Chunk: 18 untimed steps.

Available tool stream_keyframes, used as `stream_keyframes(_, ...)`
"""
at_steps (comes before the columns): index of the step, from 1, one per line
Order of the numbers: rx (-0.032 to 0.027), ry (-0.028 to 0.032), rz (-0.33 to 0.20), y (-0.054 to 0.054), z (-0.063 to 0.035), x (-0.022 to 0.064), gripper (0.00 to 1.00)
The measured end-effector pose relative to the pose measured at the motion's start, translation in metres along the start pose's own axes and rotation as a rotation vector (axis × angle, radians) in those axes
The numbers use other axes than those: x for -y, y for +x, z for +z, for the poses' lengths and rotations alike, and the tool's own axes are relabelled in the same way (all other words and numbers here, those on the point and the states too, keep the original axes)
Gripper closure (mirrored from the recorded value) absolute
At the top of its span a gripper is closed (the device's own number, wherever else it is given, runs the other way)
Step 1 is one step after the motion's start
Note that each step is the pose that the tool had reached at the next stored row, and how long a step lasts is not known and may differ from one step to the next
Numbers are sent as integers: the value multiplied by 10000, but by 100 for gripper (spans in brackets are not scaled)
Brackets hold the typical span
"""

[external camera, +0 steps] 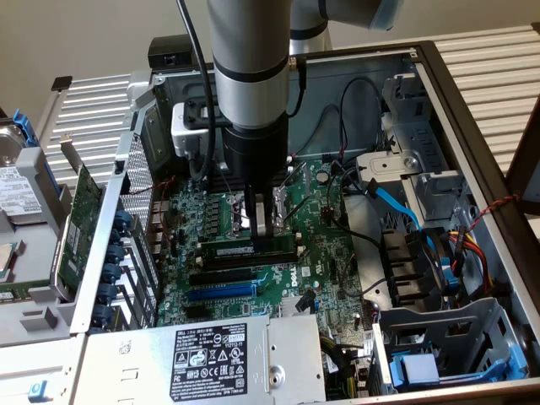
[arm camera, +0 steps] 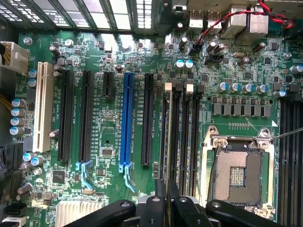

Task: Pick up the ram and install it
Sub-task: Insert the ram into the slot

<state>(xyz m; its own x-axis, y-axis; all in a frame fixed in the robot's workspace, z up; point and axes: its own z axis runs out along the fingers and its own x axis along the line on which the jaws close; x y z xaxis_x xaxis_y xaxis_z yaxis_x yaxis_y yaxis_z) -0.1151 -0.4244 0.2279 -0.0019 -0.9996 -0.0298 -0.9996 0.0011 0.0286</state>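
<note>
- The robot arm's gripper (external camera: 262,226) reaches straight down into an open computer case (external camera: 472,135), fingers clenched on the ram (external camera: 245,251).
- The ram stands on edge, its pale label strip facing the near side, running from the exterior view's left to right across the middle of the motherboard (external camera: 325,253).
- In the wrist view the gripper (arm camera: 167,189) pinches the ram (arm camera: 166,137) between two black fingers (arm camera: 160,191). The stick appears edge-on as a thin line along the black memory slots (arm camera: 182,137).
- Whether the stick is pressed fully home in its slot cannot be told.
- The open processor socket (arm camera: 236,175) lies just beside those memory slots.
- On the other side of the ram run the longer expansion slots, among them a blue slot (arm camera: 127,118) and a white slot (arm camera: 44,109) well apart from the gripper.
- In the exterior view the blue slot (external camera: 221,291) sits nearer than the ram, with the labelled power supply (external camera: 211,354) nearest.
- A green card with a metal bracket (external camera: 80,219) rests outside the case at the exterior view's left.
</note>
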Motion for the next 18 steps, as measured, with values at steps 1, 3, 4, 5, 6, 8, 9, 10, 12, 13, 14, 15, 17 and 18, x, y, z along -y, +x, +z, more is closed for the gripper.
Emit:
stream_keyframes(1, -1, 0, -1, 0, 0, -2, 87)
stream_keyframes(3, -1, 0, -2, 0, 0, -4, 87)
stream_keyframes(4, -2, 1, -2, 0, 0, -4, 87)
stream_keyframes(5, -3, 3, -1, 0, 0, -4, 87)
stream_keyframes(6, -2, 5, -1, 0, 0, -4, 87)
stream_keyframes(8, -7, 7, -1, 1, 0, -5, 87)
stream_keyframes(9, -14, 9, -1, 1, 0, -5, 87)
stream_keyframes(10, -20, 11, 0, 1, 0, -5, 87)
stream_keyframes(12, -42, 20, 1, 0, 1, -5, 87)
stream_keyframes(13, -57, 26, 1, 0, 0, -5, 87)
stream_keyframes(14, -69, 34, 1, 0, 0, -5, 87)
stream_keyframes(15, -82, 41, 0, 0, 0, -5, 87)
stream_keyframes(17, -95, 60, 0, 0, 0, -5, 87)
stream_keyframes(18, -95, 67, 0, 0, 0, -4, 87)
